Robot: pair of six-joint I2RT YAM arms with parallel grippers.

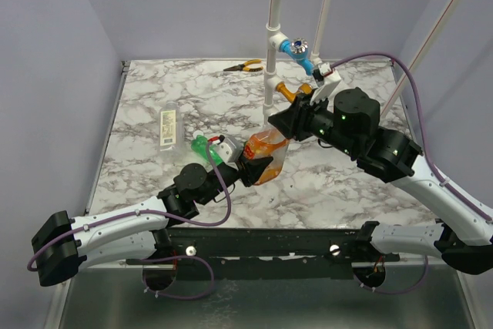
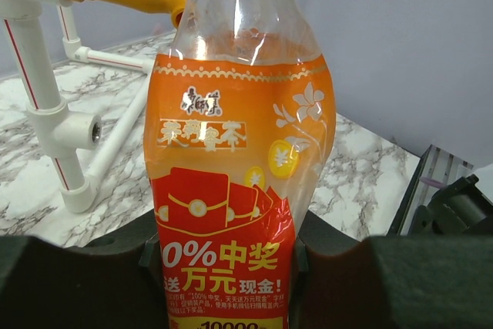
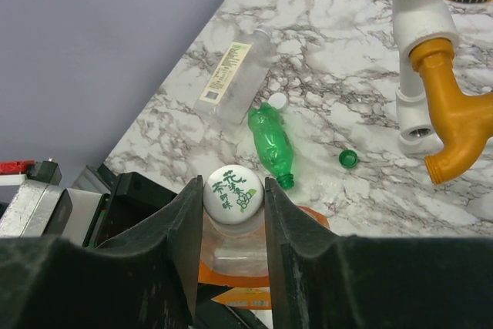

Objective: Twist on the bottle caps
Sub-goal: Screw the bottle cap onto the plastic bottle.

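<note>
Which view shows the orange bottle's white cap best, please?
Right wrist view: the white cap sits centred in the right gripper, print readable. Top view: that gripper hides it. Left wrist view: only the orange bottle, cap out of frame.

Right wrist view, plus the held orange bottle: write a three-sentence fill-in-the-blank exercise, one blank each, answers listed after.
1. The left end effector clamps the orange bottle, whose printed cap, between the fingers of the right end effector, is ___ with green characters.
2. The green bottle lies on its ___, uncapped.
3. The small cap lying nearest the orange tap is dark ___.

Answers: white; side; green
</note>
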